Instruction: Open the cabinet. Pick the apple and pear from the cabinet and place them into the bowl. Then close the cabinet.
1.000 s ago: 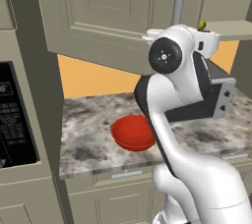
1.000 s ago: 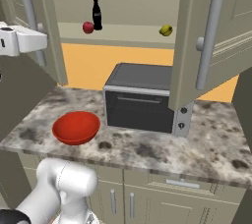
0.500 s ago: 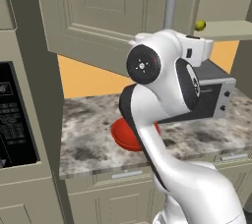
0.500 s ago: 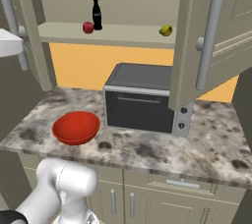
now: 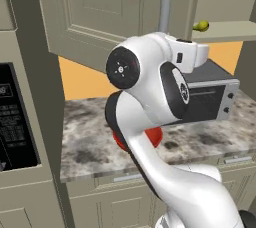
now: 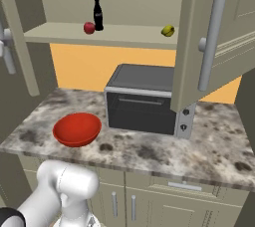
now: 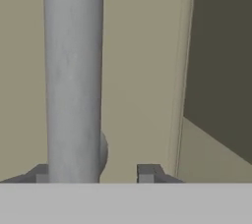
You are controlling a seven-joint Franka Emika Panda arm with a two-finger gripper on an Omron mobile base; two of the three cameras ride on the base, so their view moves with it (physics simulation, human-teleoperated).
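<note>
The cabinet [image 6: 109, 2] stands open, both doors swung outward: the right door [image 6: 219, 37] hangs out over the counter [image 6: 214, 141], and the left door [image 5: 115, 17] angles forward in the left base view. The white arm [image 5: 150, 122] rises from the base, folds at a big elbow joint in front of the left door, and reaches up with its wrist beside that door's vertical bar handle [image 5: 164, 12]. In the hand view the hand [image 7: 93, 174] sits right at this handle [image 7: 73, 75]; the bar runs down toward the left fingertip [image 7: 38, 174], and the right fingertip [image 7: 147, 173] stands clear to the side. The fingers are partly spread, and whether they press on the bar I cannot tell. A dark toaster oven [image 6: 142, 99] sits on the counter below the shelf. The red bowl [image 6: 77, 129] rests on the counter just left of it. On the cabinet shelf [image 6: 129, 35], the apple [image 6: 89, 28] lies just beside a dark bottle [image 6: 98, 14], and the pear [image 6: 168, 31] lies well apart to the right.
</note>
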